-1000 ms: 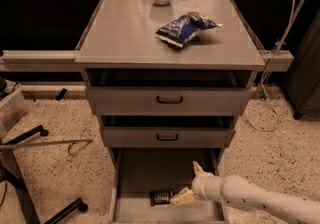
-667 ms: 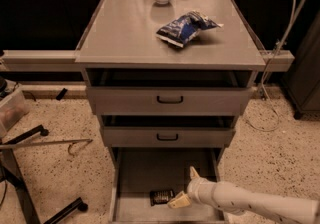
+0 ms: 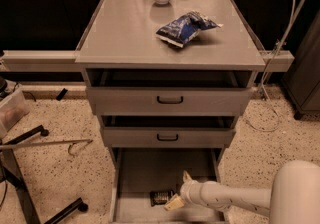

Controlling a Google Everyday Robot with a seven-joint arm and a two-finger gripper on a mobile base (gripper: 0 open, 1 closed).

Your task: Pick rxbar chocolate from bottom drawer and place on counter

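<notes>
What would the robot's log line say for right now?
pincer: open, in bottom drawer | rxbar chocolate: on drawer floor, left of pincer, not held | counter: no bar yet

No text, brand, number or sign can be read anywhere in the scene. The rxbar chocolate (image 3: pixel 161 197), lying on the near floor of the bottom drawer (image 3: pixel 150 170), shows pale marks on its black wrapper, but they cannot be made out as letters. The blue-and-white snack bag (image 3: pixel 186 27) on the counter (image 3: pixel 125 33) carries print too blurred to read. The gripper (image 3: pixel 179 189), unmarked, sits in the drawer just right of the bar, fingers spread apart.
</notes>
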